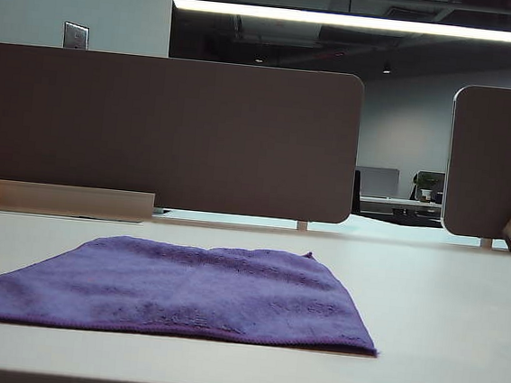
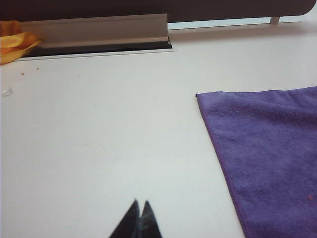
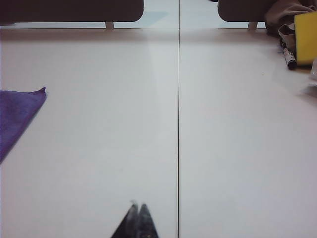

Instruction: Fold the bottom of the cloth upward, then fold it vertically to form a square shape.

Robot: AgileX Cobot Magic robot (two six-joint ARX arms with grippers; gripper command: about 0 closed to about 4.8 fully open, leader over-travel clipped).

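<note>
Off the table at six o'clock, left gripper (image 2: 139, 214) and right gripper (image 3: 136, 215) are hanging pressed together, risking bunching the flat cloth (image 1: 187, 291) unless opening first.

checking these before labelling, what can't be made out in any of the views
- Cloth: its near left corner is cut off by the exterior view's left edge; each wrist view shows only part of it.
- Left hand and right hand: only the shut fingertips show, over bare table; the arms are outside the exterior view.
- Orange object: cut by the frame edge, unidentifiable.
- Yellow item: cropped, unclear.
</note>
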